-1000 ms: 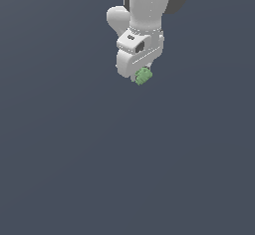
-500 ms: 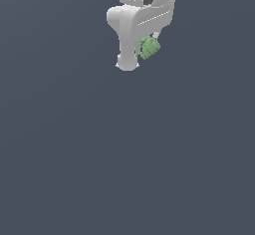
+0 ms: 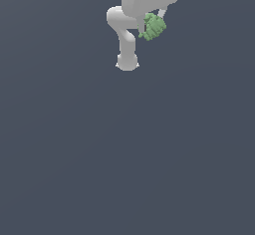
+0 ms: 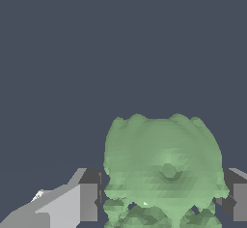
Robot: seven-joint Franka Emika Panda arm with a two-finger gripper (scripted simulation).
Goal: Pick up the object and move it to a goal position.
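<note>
The object is a small light green lumpy item hanging high in the exterior view, just under the white hand at the top edge. My gripper is shut on it, with most of the hand cut off by the frame. In the wrist view the object fills the space between the two dark grey fingers, which press on it from either side. The surface behind it lies far off.
The white arm's links and base stand on the plain dark grey floor below the gripper in the exterior view. Nothing else shows on the floor.
My gripper has risen steadily with the object held in it, from mid-height toward the exterior view's top edge. More of the arm's base has come into view beneath it.
</note>
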